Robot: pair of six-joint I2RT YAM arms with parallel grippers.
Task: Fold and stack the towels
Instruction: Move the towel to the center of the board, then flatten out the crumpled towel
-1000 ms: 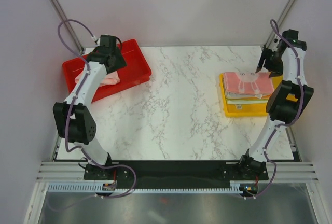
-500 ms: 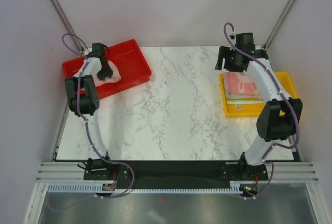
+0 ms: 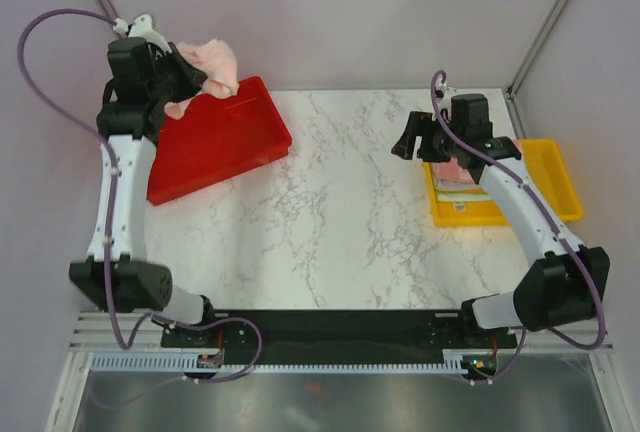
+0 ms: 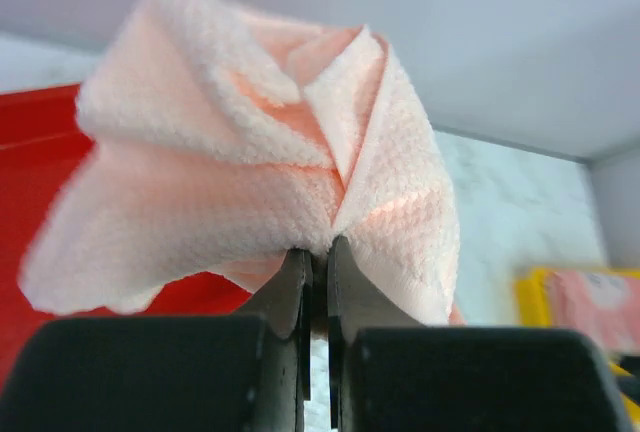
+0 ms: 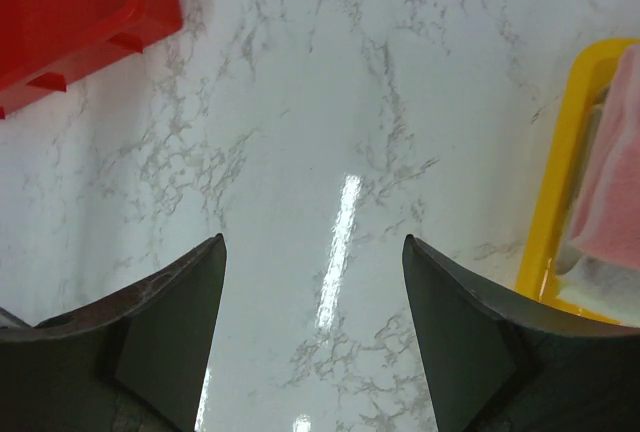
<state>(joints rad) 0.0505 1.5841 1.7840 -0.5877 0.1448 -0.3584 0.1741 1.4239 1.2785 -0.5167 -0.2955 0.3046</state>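
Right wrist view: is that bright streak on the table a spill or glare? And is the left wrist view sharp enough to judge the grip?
Right wrist view: glare, a light reflected off the glossy table, no puddle edge. Left wrist view: sharp at the towel, weave visible, pinched in the shut left gripper; the red tray and yellow tray behind are blurred.

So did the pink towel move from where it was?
Yes. The pink towel went up out of the red tray, and now hangs above its far edge, pinched in the left gripper.
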